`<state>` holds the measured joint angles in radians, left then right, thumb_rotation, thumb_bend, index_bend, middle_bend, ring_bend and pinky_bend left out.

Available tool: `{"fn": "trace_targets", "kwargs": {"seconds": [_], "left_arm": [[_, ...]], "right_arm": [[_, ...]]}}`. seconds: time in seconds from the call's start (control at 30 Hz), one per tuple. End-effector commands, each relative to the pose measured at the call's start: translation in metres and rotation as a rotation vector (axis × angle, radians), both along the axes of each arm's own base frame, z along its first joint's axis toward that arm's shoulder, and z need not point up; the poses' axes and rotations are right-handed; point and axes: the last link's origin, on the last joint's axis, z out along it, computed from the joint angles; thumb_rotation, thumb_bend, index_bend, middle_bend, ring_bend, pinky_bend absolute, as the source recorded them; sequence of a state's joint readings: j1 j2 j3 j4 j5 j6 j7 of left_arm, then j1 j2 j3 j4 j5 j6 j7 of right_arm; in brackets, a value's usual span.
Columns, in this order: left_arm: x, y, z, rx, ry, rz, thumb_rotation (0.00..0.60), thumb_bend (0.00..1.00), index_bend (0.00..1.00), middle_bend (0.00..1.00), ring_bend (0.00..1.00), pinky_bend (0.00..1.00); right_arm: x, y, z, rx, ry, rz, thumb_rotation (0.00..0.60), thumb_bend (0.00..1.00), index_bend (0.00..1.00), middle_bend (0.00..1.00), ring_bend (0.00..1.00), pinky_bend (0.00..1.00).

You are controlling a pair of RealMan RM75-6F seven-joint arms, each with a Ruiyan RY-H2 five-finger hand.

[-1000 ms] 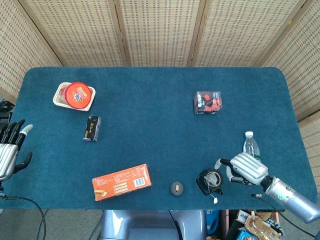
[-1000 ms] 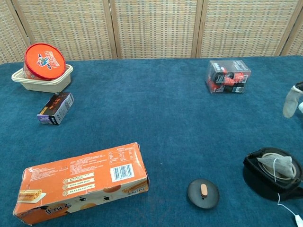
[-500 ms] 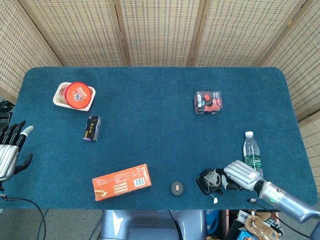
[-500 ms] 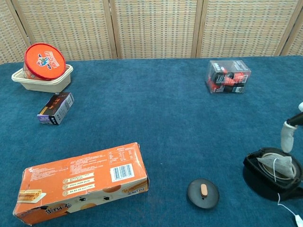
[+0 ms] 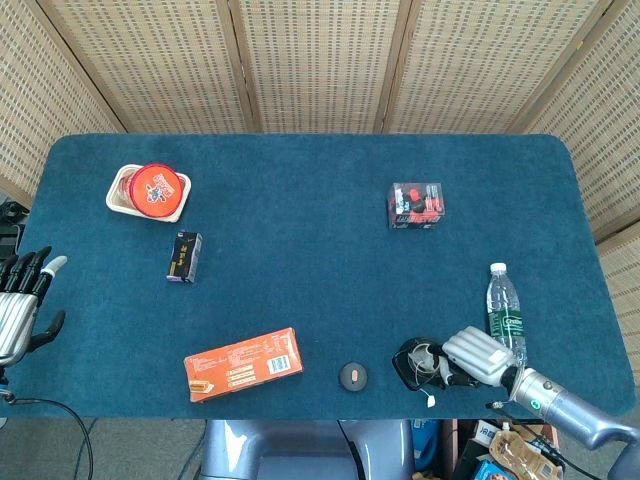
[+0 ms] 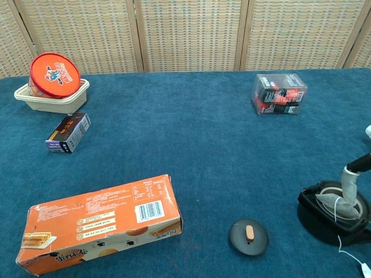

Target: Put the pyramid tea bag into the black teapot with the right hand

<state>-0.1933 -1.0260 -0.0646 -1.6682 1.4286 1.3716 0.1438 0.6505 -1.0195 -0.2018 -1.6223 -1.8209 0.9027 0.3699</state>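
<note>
Head view: right hand (image 5: 478, 356) at the near right table edge, fingers reaching over the low black round teapot (image 5: 418, 364). White mesh pyramid tea bag (image 5: 428, 357) sits in the teapot's open mouth, its string trailing off to a small white tag (image 5: 430, 402) on the blue cloth table (image 5: 320, 250). Can't tell here if the fingers pinch the bag or only touch it. Black round teapot lid (image 5: 353, 376) lies just left of the pot, apart from it. Clear plastic water bottle (image 5: 504, 308) lies right behind the hand. Left hand (image 5: 22, 300) hovers at the far left edge, fingers spread, holding nothing.

Chest view: only one pale finger (image 6: 349, 176) of the right hand shows, tip down at the teapot (image 6: 332, 213) rim, touching or just above the tea bag (image 6: 337, 202); rest of the hand is cut off by the frame edge, so grasp stays unclear. Bag looks inside, so likely the release or poke-down step; next call is to let go and lift clear without snagging the string. Left hand not seen here
</note>
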Motion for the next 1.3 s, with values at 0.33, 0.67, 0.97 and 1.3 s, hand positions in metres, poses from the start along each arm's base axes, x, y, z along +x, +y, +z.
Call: {"fn": "trace_targets", "kwargs": {"seconds": [0.33, 0.67, 0.97, 1.3], "left_arm": [[-0.002, -0.001, -0.002, -0.005, -0.004, 0.003, 0.600, 0.44, 0.08, 0.00, 0.00, 0.00], [-0.005, -0.001, -0.002, -0.008, -0.007, 0.009, 0.600, 0.44, 0.08, 0.00, 0.00, 0.00], [-0.007, -0.002, -0.002, -0.006, -0.012, 0.013, 0.600, 0.44, 0.08, 0.00, 0.00, 0.00], [-0.010, -0.003, -0.004, -0.010, -0.023, 0.019, 0.600, 0.44, 0.08, 0.00, 0.00, 0.00]], "right_arm": [[-0.003, 0.002, -0.008, -0.027, 0.027, 0.008, 0.064, 1.00, 0.41, 0.97, 0.96, 1.00], [-0.004, 0.002, -0.015, -0.030, 0.044, 0.017, 0.063, 1.00, 0.41, 0.97, 0.96, 1.00], [-0.001, 0.001, -0.013, -0.052, 0.041, 0.031, 0.060, 1.00, 0.41, 0.97, 0.96, 1.00], [0.017, -0.013, 0.020, -0.189, -0.031, 0.048, 0.062, 1.00, 0.41, 0.97, 0.96, 1.00]]}}
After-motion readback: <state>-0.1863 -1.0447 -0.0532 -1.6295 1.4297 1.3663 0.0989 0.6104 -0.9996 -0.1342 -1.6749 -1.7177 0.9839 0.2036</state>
